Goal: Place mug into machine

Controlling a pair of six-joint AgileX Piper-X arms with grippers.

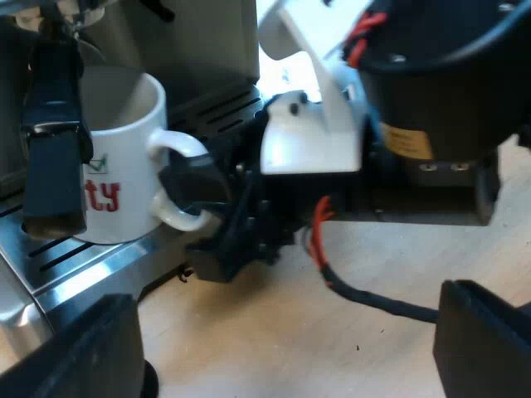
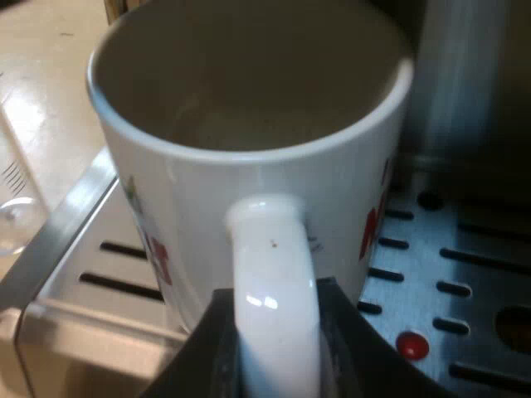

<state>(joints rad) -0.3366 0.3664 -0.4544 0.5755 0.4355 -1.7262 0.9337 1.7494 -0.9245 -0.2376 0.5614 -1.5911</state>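
We see a table of pale wood colour, smooth, with a few small dark specks. Toward 11 o'clock from its bare part a white glare shines; its source we cannot tell.

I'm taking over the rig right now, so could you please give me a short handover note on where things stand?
Left gripper: jaws open, holding nothing, over the table near the drip tray.
Right gripper: jaws shut on the handle of the mug.
The mug stands upright on the drip tray of the espresso machine.
Done: mug on the tray.
Left: move mug further back, release handle, withdraw.
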